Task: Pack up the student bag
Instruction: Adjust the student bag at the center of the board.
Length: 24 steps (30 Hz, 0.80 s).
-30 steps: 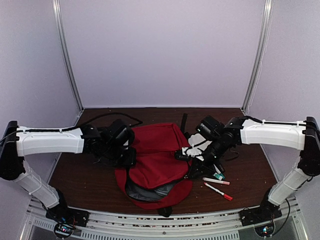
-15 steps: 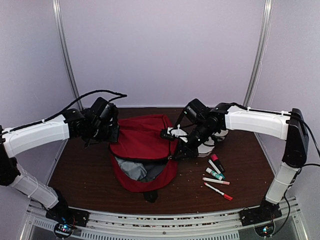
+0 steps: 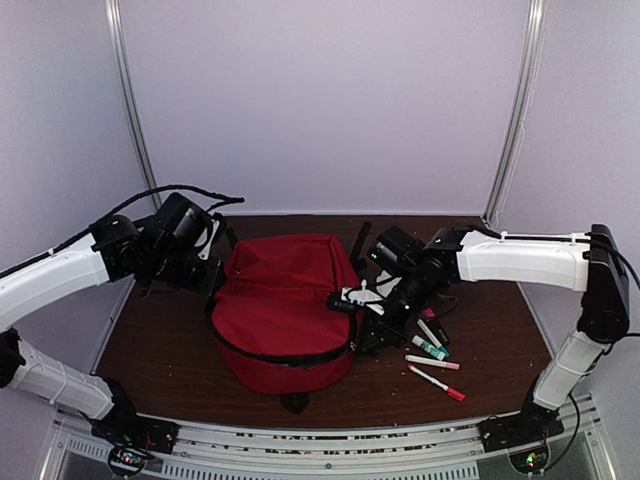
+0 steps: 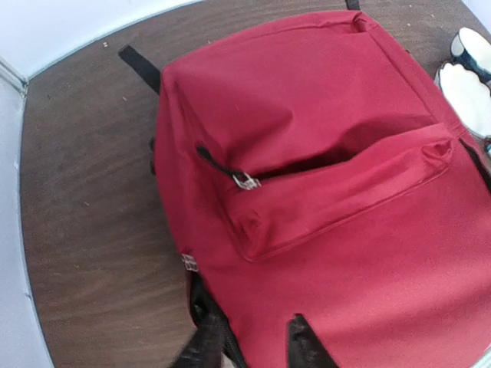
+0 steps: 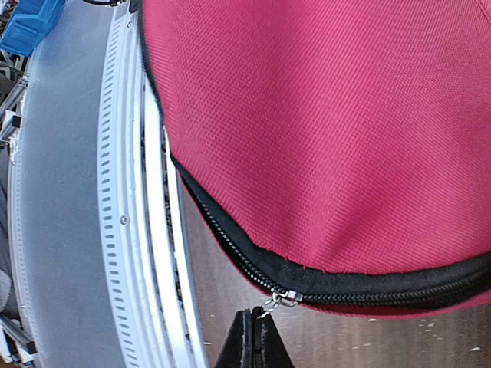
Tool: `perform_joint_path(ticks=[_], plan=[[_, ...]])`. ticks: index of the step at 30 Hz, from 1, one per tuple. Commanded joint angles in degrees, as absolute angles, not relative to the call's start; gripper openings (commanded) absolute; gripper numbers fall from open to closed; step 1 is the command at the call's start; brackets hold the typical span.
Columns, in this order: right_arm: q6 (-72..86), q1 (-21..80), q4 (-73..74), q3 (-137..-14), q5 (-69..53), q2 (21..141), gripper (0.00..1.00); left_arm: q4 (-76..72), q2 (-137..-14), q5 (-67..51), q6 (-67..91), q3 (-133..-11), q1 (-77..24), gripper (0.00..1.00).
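Right wrist: woven red student bag [image 5: 322, 115], black zipper [image 5: 360, 293].

You get soft, even light in top view; no hard shadows, only faint dark rim under student bag [image 3: 285, 310] on table [image 3: 160, 350]; picture slightly grainy. Left wrist view bright; bag fabric crisp at centre; left gripper's fingers [image 4: 205, 345] dark, blurred at bottom edge; table edge bows from wide lens; white items [image 4: 468, 84] upper right blown out. Right wrist view sharp on weave; pale metal frame [image 5: 69, 230] washed with glare.
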State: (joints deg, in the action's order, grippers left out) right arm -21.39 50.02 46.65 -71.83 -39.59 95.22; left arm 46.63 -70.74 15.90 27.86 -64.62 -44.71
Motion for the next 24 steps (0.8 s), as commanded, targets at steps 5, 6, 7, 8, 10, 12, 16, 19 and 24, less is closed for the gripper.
perform_joint_path(ticks=[5, 6, 7, 8, 10, 12, 16, 19, 24], plan=[[-14.57, 57.98, 46.0, -72.16, -47.37, 97.92, 0.0, 45.35, -55.18, 19.8, 39.38, -57.25, -50.55, 0.4], [-13.5, 59.51, 44.92, -72.47, -47.94, 98.63, 0.0, 45.35, -54.44, 19.73, 39.94, -56.71, -51.82, 0.4], [-12.3, 61.08, 43.64, -73.31, -48.43, 99.6, 0.0, 45.35, -53.91, 19.81, 40.15, -56.47, -54.11, 0.4], [-11.07, 62.6, 42.72, -74.47, -48.91, 100.88, 0.0, 45.35, -53.8, 20.0, 40.04, -56.46, -55.87, 0.4], [-8.27, 65.36, 40.89, -78.42, -50.56, 104.32, 0.0, 46.19, -54.14, 20.26, 40.1, -56.99, -59.15, 0.4], [-4.46, 67.42, 38.76, -83.93, -52.86, 108.02, 0.0, 46.72, -54.49, 19.99, 41.59, -57.46, -62.06, 0.39], [3.09, 67.55, 33.66, -88.56, -57.7, 111.08, 0.16, 47.42, -52.92, 24.38, 49.42, -55.83, -68.77, 0.38], [-1.49, 65.84, 36.43, -86.41, -57.34, 106.95, 0.34, 47.4, -51.15, 26.82, 55.33, -53.12, -72.94, 0.38], [-15.31, 61.75, 44.93, -78.66, -55.87, 96.34, 0.4, 45.8, -54.67, 23.99, 59.62, -52.02, -77.36, 0.41]])
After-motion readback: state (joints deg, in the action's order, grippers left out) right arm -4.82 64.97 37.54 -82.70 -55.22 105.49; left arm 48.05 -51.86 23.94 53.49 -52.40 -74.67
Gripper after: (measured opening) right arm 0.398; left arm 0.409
